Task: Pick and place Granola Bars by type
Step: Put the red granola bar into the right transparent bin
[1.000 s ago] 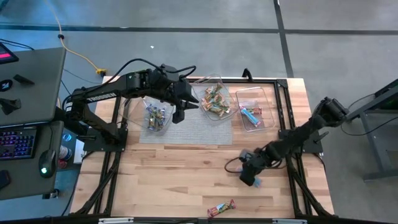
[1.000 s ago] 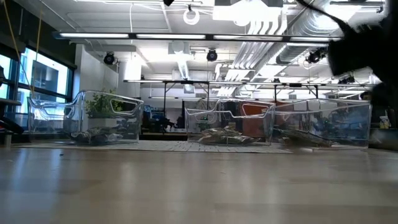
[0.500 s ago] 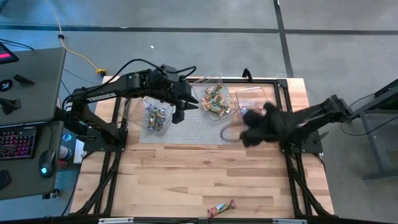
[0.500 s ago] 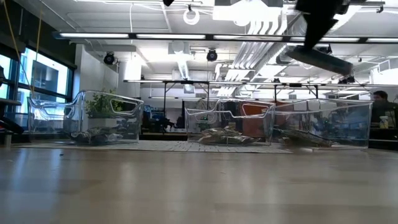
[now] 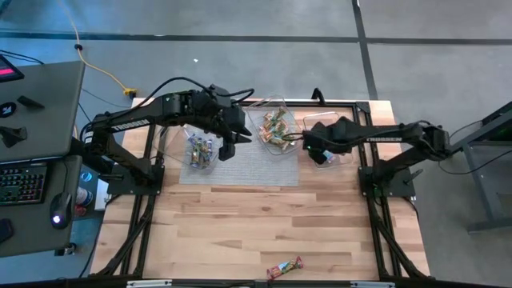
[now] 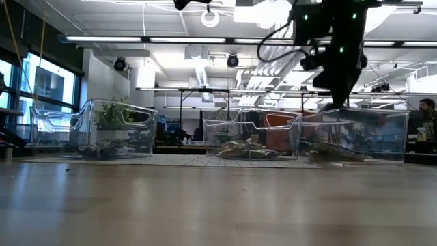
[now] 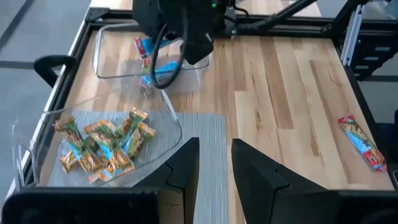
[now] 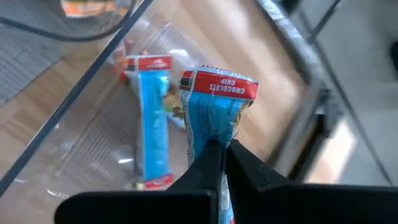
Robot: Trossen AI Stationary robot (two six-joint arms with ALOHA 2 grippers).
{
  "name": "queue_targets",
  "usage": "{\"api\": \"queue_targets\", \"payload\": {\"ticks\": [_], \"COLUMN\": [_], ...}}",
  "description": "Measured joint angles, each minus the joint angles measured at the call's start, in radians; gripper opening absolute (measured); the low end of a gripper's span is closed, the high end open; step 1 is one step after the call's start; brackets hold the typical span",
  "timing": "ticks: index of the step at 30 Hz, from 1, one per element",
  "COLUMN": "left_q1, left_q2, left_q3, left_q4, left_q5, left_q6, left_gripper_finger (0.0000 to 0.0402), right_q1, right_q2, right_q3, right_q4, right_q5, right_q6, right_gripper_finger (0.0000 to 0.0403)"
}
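Left gripper [image 5: 226, 146] hangs beside left tub [image 5: 202, 152], fingers slightly apart, empty. Middle tub [image 5: 276, 128] holds green/tan bars. Right gripper [image 8: 217, 152] clamped on light-blue bar [image 8: 214, 109] over right tub [image 5: 329, 138]. Stray bar [image 5: 285, 268] lies on surface, near edge. Wrappers look light, slick, crinkly; pinch mid-length.

A robotics lab in an open industrial hall. Exposed ceiling ducts [image 6: 287, 31] and strip lights run overhead. A backlit keyboard [image 5: 20, 182] sits on the desk beside the wooden table [image 5: 240, 232].
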Motion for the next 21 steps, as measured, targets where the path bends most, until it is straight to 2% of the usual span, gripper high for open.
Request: {"api": "queue_targets", "payload": {"ticks": [4,8,17,21], "left_q1": [0.000,0.000,0.000,0.000], "left_q2": [0.000,0.000,0.000,0.000], "left_q3": [0.000,0.000,0.000,0.000], "left_q4": [-0.008,-0.008,-0.008,-0.007], "left_q5": [0.000,0.000,-0.003,-0.004], "left_q6": [0.000,0.000,0.000,0.000], "left_gripper_finger": [0.0089,0.0089,0.0089,0.0089], "right_q1": [-0.041,-0.073,-0.112,-0.088], "right_q2": [0.000,0.000,0.000,0.000], "right_q3": [-0.067,-0.084,-0.079,-0.017], "right_q4": [0.121,0.174,0.173,0.143], "right_q5": [-0.007,-0.007,-0.006,-0.034], "right_q6": [-0.122,-0.147,-0.200,-0.222], "right_gripper_finger": [0.0009,0.0024,0.0086,0.0108]}}
